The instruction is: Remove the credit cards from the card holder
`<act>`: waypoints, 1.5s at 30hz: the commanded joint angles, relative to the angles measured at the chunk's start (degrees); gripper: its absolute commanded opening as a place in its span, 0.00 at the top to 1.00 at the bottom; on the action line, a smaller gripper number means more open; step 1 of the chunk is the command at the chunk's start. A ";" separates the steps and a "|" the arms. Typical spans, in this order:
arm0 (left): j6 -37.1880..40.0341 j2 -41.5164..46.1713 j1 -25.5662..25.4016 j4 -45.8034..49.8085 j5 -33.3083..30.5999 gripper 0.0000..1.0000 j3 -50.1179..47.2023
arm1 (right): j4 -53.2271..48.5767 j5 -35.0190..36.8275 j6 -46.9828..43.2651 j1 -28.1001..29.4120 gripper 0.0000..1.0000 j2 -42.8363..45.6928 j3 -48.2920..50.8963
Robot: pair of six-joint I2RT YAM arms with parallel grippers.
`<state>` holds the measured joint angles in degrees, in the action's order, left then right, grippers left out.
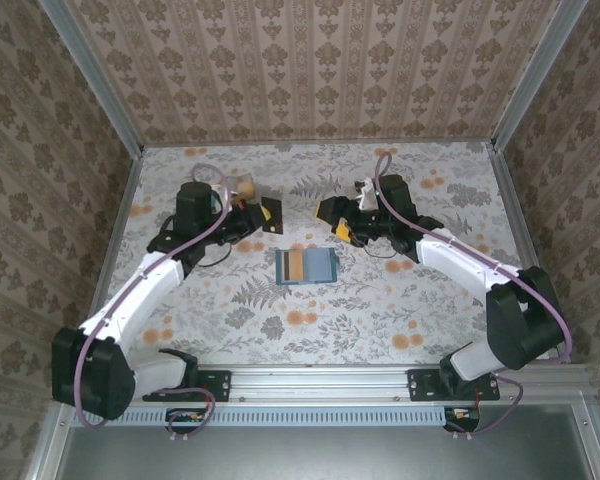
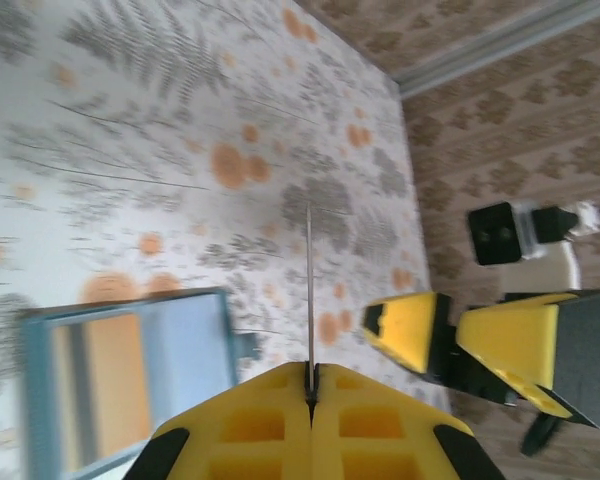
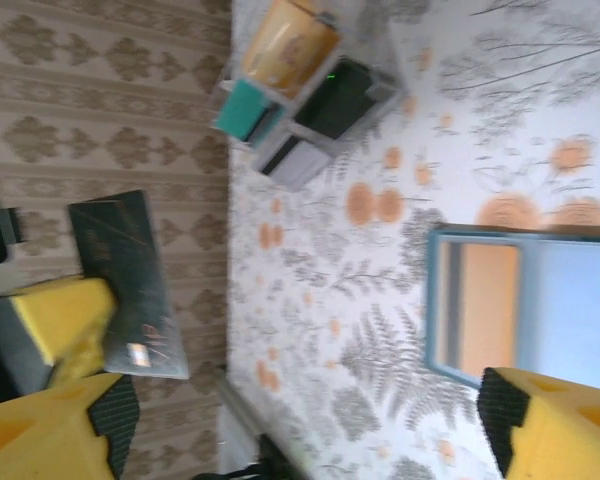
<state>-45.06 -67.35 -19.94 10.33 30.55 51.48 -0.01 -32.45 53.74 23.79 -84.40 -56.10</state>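
No writing, label, brand, number or sign can be read anywhere.

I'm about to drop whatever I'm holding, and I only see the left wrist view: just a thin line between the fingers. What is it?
Observer: A dark grey card, flat-on in the right wrist view.
Operator: Am I clear of the holder?
Observer: Yes; from the top, the left gripper sits past the open card holder, off its far-left corner and apart from it.
Operator: And the right arm?
Observer: From the top, the right gripper sits past the holder's far-right corner, apart from yours.
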 commanded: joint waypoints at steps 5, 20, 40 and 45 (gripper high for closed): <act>26.04 3.75 3.05 18.54 -13.07 1.00 4.57 | -9.64 6.23 -5.66 -2.20 0.00 3.44 1.54; 65.92 -15.70 3.20 26.31 -21.38 1.00 20.58 | -15.37 6.38 -8.65 -5.21 0.00 8.53 3.55; 93.24 -41.26 4.83 36.73 -19.92 1.00 40.90 | -15.97 5.28 -7.95 -5.42 0.00 8.69 4.00; 94.19 -44.83 5.17 36.78 -19.87 1.00 43.17 | -15.90 5.13 -7.53 -5.45 0.00 8.11 3.76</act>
<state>46.37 -110.74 -15.27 44.99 10.00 92.66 -14.59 -26.55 46.39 18.57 -75.92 -51.33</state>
